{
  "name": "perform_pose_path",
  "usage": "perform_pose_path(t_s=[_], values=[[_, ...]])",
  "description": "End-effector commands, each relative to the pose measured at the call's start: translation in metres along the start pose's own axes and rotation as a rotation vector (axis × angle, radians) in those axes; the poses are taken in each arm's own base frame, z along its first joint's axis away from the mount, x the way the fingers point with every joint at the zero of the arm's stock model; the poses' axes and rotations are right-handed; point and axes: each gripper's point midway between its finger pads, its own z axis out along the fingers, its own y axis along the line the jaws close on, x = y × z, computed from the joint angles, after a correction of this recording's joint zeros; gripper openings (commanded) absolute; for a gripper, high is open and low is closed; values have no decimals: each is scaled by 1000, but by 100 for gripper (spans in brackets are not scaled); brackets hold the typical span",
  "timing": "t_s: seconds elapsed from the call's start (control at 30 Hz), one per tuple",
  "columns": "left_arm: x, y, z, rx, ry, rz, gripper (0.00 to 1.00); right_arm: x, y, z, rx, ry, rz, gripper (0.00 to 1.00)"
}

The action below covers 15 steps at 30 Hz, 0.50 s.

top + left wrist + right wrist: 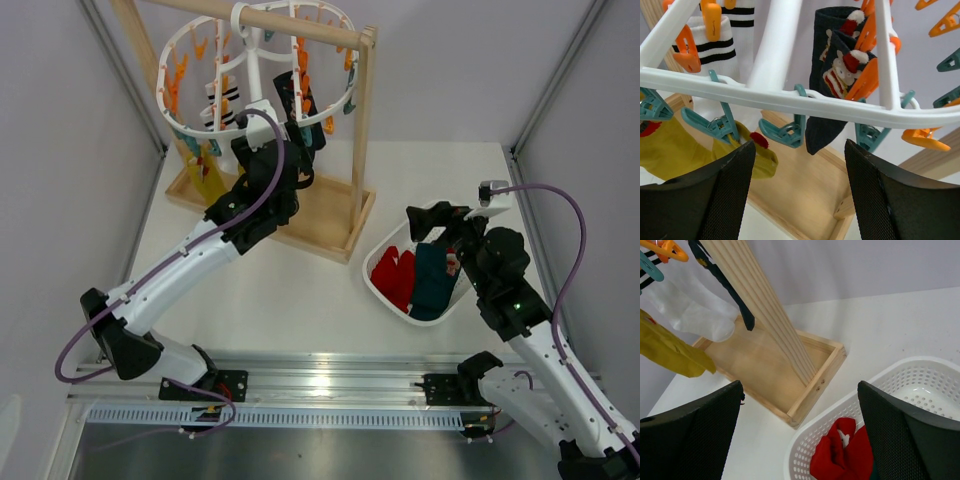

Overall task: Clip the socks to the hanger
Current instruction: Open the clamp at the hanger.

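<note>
The white hanger [262, 60] hangs from the wooden rack with orange and teal pegs. A navy sock [832, 65], a white black-striped sock [722, 47] and a yellow sock [685, 155] are clipped to its ring [790, 100]. My left gripper [799, 192] is open and empty just below the ring, under the navy sock's toe. A red sock [393, 278] and a teal sock [433, 282] lie in the white basket [385, 300]. My right gripper [800, 435] is open and empty above the basket; the red sock [842, 457] shows between its fingers.
The light wooden rack [362, 110] stands on a tray base [330, 235] at the back left; its upright [765, 315] and base [815, 385] are close to the right gripper. The basket wall [900, 385] lies to the right.
</note>
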Motion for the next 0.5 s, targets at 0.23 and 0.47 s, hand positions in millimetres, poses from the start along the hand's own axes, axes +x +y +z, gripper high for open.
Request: perform_pose_path(t_s=[0.23, 0.47], values=[[-13, 7, 16, -51, -34, -6, 74, -7, 6, 0, -46, -25, 29, 99], [-9, 10, 27, -70, -41, 18, 74, -8, 6, 1, -55, -25, 29, 99]])
